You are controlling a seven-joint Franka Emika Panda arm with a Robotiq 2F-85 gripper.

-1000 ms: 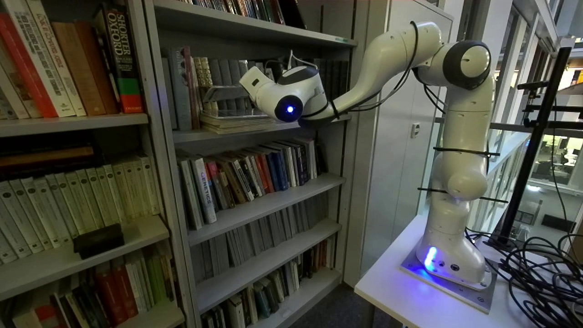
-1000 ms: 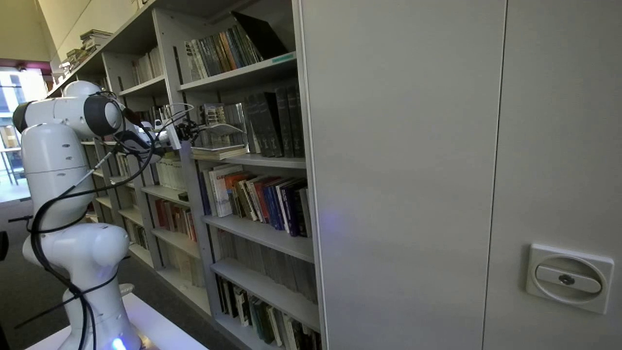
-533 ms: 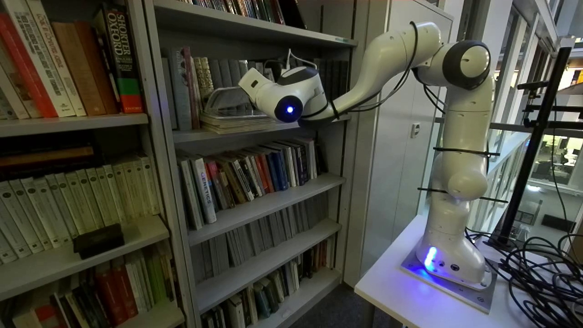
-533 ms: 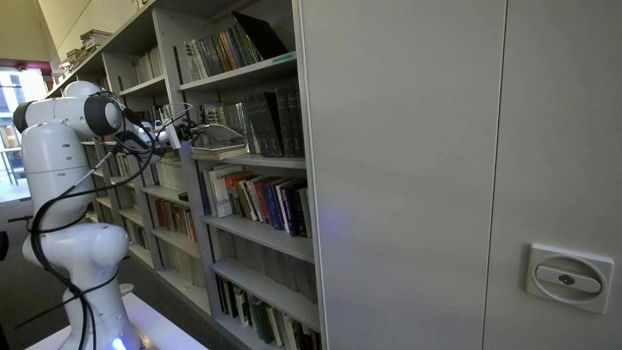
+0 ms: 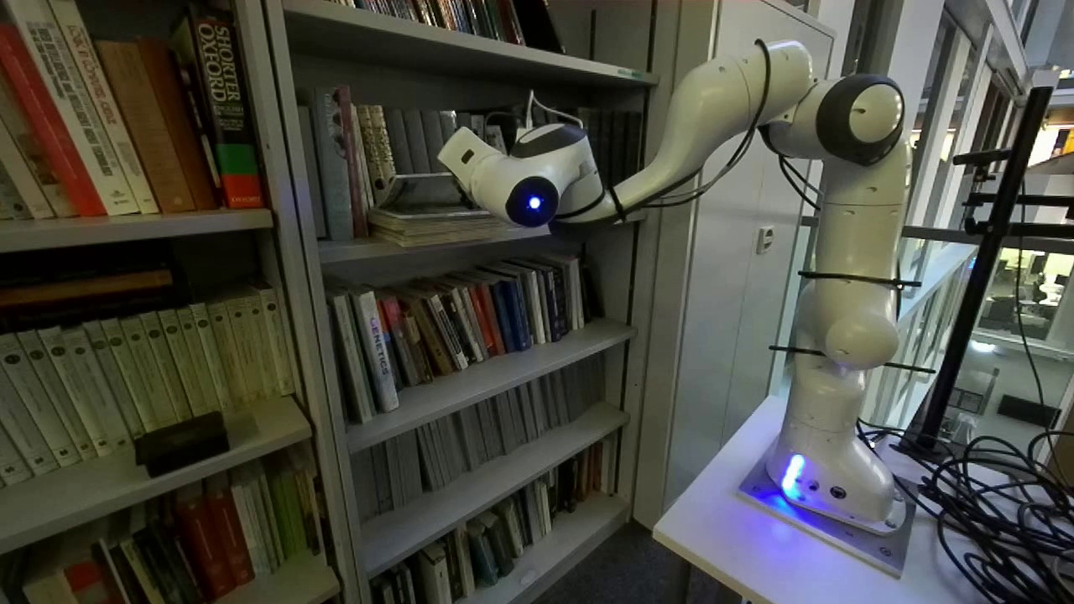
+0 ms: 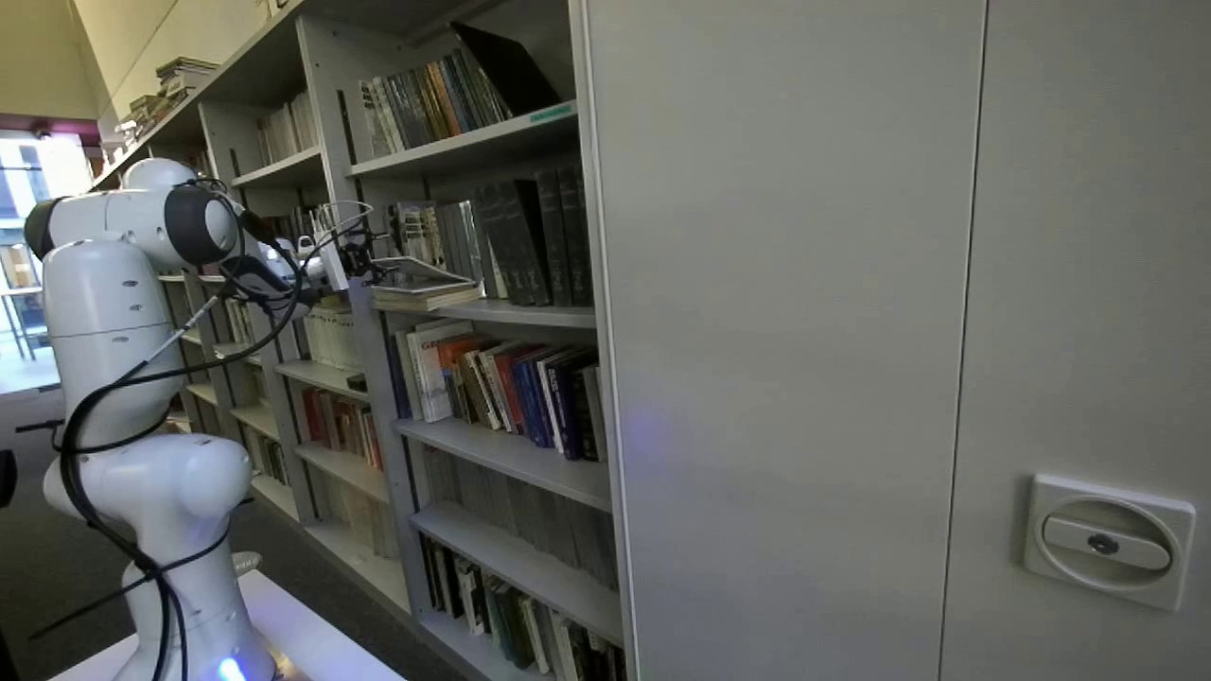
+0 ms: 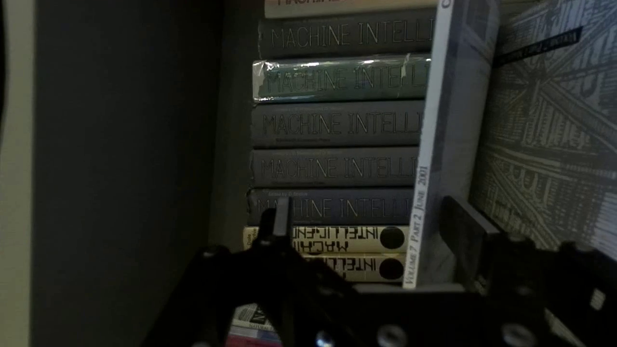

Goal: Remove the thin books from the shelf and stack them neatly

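Gripper (image 7: 376, 221) is spread wide, Volume 7 Part 2 journal (image 7: 446, 140) tilted between the fingers (image 7: 282, 217) over the pile (image 6: 421, 300), maybe touching the lower pad (image 7: 463, 229), so I'd ease straight back out.

Tall grey cabinet (image 6: 785, 331), cream wall (image 6: 199, 33), dark floor (image 5: 600, 562), white table (image 5: 713, 520) tinged blue, bright framed window (image 6: 24, 194)

Thin book (image 7: 448, 135), end cut off

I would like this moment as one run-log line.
gripper: jaws open | thin book: between jaws, tilted over stack on shelf | contact with nearer jaw: unclear | neat stacking: not yet done
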